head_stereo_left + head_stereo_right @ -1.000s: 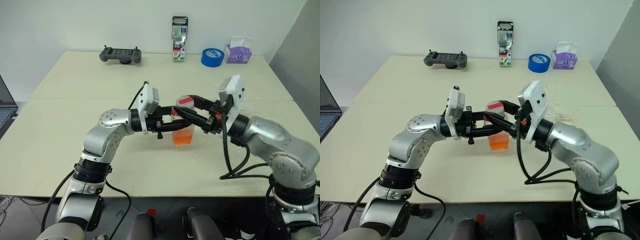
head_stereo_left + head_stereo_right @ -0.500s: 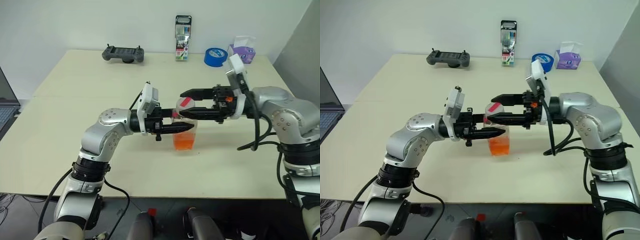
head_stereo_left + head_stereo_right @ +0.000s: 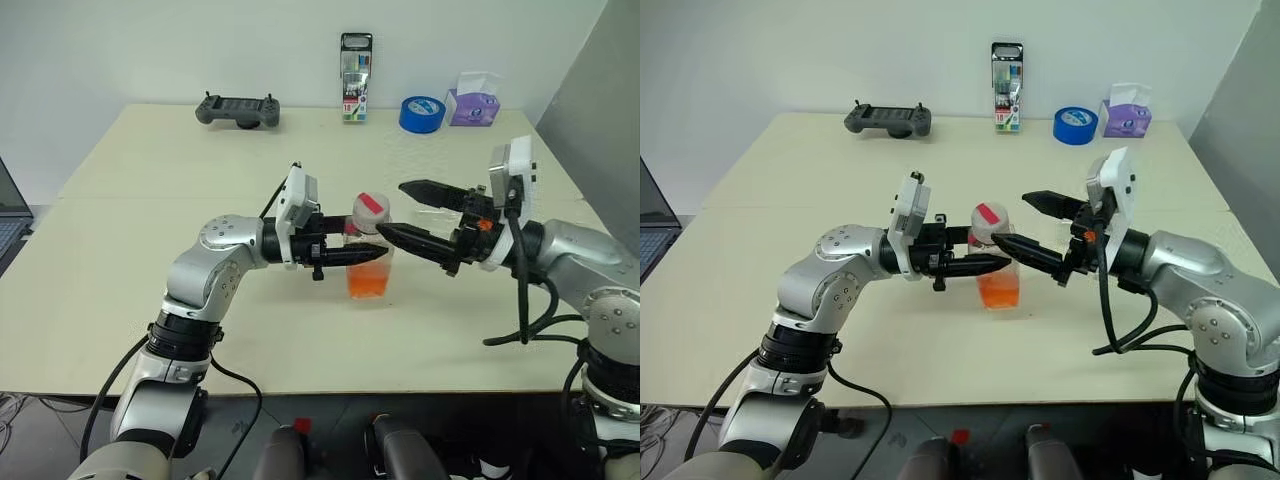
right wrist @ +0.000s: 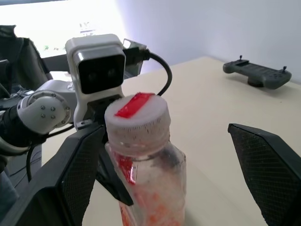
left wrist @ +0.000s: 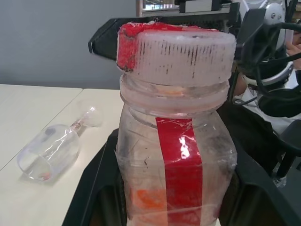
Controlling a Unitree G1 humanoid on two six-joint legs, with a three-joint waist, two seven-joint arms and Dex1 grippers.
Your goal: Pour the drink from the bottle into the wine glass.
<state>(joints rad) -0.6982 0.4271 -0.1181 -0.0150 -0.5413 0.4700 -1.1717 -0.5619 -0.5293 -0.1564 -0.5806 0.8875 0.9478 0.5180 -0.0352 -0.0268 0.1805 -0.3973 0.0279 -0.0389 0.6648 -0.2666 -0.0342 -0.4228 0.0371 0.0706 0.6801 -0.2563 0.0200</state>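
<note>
Bottle [image 3: 367, 250] is held upright above the middle of the surface [image 3: 150, 250], long axis vertical, cap [image 3: 371, 207] on top and the drink [image 3: 367, 280] pooled in its lower part. The left gripper [image 3: 372, 254] comes in level from the robot's left, jaws clenched around the bottle's body below the neck. The right gripper [image 3: 401, 208] reaches in from the other side with its jaws released and spread wide, tips beside the cap, one finger behind it and one in front and lower; they do not appear to touch it.

By the look of it, the step in hand is uncapping: the cap is still on, so nothing can be poured yet. The next move calls for the right jaws to centre on the cap, close squarely on its ribbed side and twist while the left holds the bottle still.

The glass [image 5: 51, 149] shows in the left wrist view, lying on its side on the surface beyond the bottle, stem [image 5: 82, 122] pointing away. It would need standing up before pouring.
</note>
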